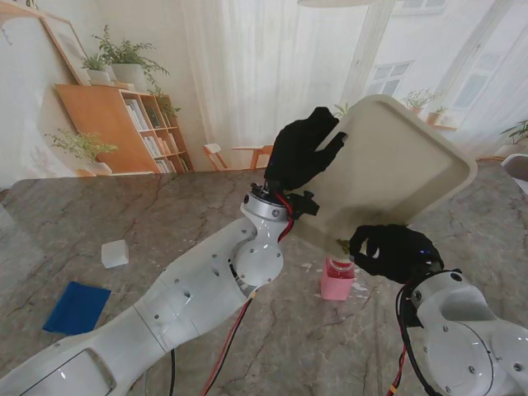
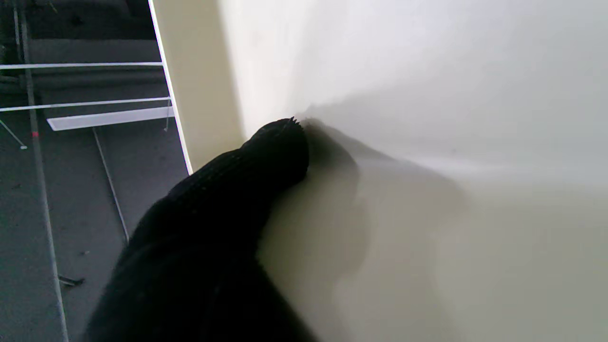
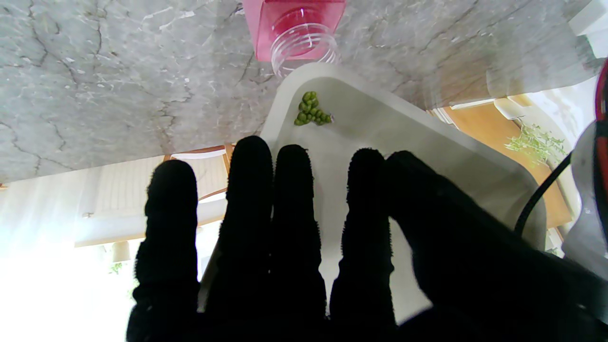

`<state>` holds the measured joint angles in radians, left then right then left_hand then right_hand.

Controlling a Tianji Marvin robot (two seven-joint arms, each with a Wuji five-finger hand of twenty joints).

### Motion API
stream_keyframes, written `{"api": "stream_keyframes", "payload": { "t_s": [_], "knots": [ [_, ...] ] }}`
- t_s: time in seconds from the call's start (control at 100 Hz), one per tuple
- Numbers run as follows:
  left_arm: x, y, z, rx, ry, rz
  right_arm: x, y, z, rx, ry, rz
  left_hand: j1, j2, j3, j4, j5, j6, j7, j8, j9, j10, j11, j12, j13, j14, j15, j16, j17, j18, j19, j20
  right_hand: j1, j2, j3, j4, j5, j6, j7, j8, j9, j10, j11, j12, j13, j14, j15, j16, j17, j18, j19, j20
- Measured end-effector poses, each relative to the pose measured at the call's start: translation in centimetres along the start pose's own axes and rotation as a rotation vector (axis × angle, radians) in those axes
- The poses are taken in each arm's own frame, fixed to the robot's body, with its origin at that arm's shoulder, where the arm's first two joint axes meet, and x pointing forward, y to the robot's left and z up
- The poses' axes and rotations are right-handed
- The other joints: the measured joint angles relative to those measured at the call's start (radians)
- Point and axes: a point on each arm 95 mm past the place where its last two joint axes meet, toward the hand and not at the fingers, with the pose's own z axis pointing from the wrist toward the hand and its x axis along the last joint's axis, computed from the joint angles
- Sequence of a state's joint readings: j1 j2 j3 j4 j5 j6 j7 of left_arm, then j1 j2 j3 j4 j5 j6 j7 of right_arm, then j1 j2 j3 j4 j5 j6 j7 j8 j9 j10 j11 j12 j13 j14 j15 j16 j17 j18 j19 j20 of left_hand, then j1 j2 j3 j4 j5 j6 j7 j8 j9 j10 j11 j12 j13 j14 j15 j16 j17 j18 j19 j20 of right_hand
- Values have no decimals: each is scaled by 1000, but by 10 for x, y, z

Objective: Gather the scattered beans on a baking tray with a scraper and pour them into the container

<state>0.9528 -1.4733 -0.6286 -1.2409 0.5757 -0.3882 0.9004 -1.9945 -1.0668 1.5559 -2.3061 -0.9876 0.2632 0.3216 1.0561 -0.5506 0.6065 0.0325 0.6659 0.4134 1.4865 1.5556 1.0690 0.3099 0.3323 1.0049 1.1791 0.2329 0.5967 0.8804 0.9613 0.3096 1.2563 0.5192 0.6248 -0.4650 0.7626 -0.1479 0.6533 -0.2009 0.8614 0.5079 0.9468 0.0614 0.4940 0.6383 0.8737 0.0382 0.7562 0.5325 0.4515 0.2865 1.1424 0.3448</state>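
The cream baking tray (image 1: pixel 396 165) is lifted off the table and tilted steeply, its low corner toward me. My left hand (image 1: pixel 301 153) is shut on its high left edge; in the left wrist view a gloved finger (image 2: pixel 266 161) presses the tray's surface (image 2: pixel 427 142). My right hand (image 1: pixel 392 250) is partly open at the low end, fingers (image 3: pixel 294 228) under the tray (image 3: pixel 380 128) and thumb over it. A small cluster of green beans (image 3: pixel 311 110) sits in the low corner, right above the open mouth of the pink container (image 3: pixel 299 33), which stands on the table (image 1: pixel 337 280).
A blue flat piece (image 1: pixel 76 307) and a small white block (image 1: pixel 115 253) lie on the marble table at the left, well away from both hands. A bookshelf (image 1: pixel 124 124) and chairs stand beyond the table's far edge.
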Motion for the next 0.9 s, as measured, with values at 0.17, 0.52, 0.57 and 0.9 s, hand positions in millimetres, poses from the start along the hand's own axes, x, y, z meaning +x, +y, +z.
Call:
{"api": "stream_keyframes", "payload": {
  "t_s": [0.17, 0.52, 0.57, 0.9],
  "knots": [
    [1, -1, -2, -1, 5, -2, 0, 0, 0, 2, 0, 0, 0, 0, 0, 0, 0, 0, 0, 0, 0, 0, 0, 0, 0, 0, 0, 0, 0, -1, 0, 0, 0, 0, 0, 0, 0, 0, 0, 0, 0, 0, 0, 0, 0, 0, 0, 0, 0, 0, 0, 0],
    [-2, -1, -8, 27, 18, 3, 0, 0, 0, 0, -3, 0, 0, 0, 0, 0, 0, -1, 0, 1, 0, -1, 0, 0, 1, -3, 0, 0, 0, -6, 0, 0, 0, 0, 0, 0, 0, 0, 0, 0, 0, 0, 0, 0, 0, 0, 0, 0, 0, 0, 0, 0],
    [-2, 0, -8, 29, 20, 5, 0, 0, 0, 0, -4, 0, 0, 0, 0, 0, 0, -1, 0, 1, 0, -2, 0, 0, 1, -4, 0, 0, 0, -6, 0, 0, 0, 0, 0, 0, 0, 0, 0, 0, 0, 0, 0, 0, 0, 0, 0, 0, 0, 0, 0, 0],
    [-1, 0, -9, 43, 39, 13, 0, 0, -1, -1, -6, 1, 0, 0, -10, 0, 0, -6, 0, 1, 0, -6, 0, 0, 1, -9, 0, 0, 0, -13, 0, 0, 0, 0, 0, 0, 0, 0, 0, 0, 0, 0, 0, 0, 0, 0, 0, 0, 0, 0, 0, 0]
  ]
}}
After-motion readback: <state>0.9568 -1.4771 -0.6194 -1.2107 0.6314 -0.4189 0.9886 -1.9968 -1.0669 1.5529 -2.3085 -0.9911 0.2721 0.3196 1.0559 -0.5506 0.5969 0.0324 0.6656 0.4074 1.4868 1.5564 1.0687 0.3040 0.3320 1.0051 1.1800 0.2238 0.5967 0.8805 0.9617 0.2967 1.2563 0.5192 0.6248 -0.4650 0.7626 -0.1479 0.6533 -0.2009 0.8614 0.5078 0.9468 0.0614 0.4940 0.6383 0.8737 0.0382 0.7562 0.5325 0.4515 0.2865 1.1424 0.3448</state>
